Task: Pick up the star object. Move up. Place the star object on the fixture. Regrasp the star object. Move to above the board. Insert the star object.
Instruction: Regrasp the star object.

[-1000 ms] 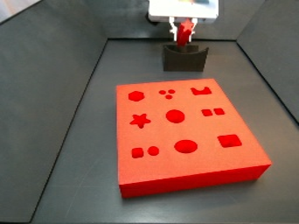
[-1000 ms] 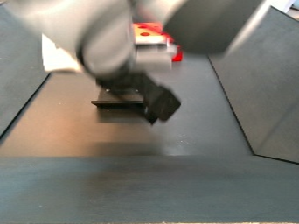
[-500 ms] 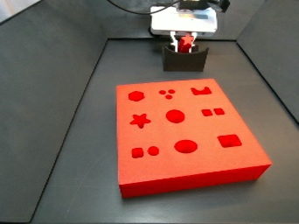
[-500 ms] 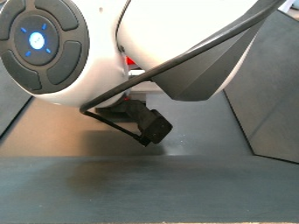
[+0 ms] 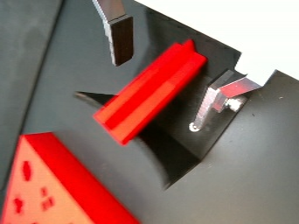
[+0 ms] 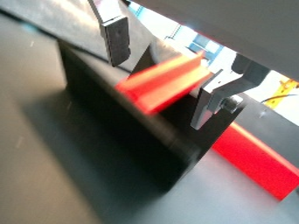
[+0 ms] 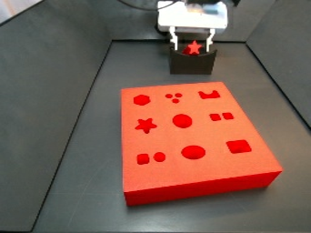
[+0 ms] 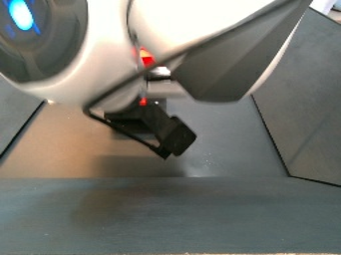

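Top centre of a side view: the end effector (image 7: 192, 40) hangs open, fingers (image 5: 121, 39) apart from the star object (image 5: 149, 91) (lying in the fixture (image 7: 192, 62)).

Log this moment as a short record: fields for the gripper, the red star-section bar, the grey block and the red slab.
gripper: open, fingers either side of the bar without touching it, over the dark grey notched fixture
star object: small bright red bar with star cross-section, lying in the fixture's notch, star end facing a side view
fixture: dark grey notched block, on the floor behind the board
board: large bright red slab with shaped holes, star recess empty
task stage: bar placed on fixture, regrasp not yet done
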Robot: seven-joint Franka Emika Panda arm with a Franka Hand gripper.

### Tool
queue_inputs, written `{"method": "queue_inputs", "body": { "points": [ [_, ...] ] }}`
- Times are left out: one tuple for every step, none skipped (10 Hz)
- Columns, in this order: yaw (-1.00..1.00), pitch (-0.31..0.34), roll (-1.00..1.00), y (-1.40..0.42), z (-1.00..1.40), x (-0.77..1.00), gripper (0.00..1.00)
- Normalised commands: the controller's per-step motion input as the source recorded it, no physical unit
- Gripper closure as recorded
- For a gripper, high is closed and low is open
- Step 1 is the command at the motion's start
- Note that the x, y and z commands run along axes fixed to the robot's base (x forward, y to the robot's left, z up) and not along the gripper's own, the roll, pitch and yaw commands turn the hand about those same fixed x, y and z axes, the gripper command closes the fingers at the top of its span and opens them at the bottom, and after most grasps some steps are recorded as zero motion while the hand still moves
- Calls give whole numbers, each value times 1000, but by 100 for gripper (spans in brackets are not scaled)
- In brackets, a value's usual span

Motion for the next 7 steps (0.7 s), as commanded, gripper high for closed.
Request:
{"method": "queue_inputs", "body": {
  "points": [
    [0,56,-7,4,1000,-24,0],
    [-10,51,15,4,1000,-33,0],
    [-16,50,26,3,850,-39,0],
    [-19,47,32,3,729,-35,0],
    [-23,47,40,6,482,-32,0],
    [-23,50,41,6,294,-30,0],
    [14,43,1000,-1000,933,-92,0]
  ]
}}
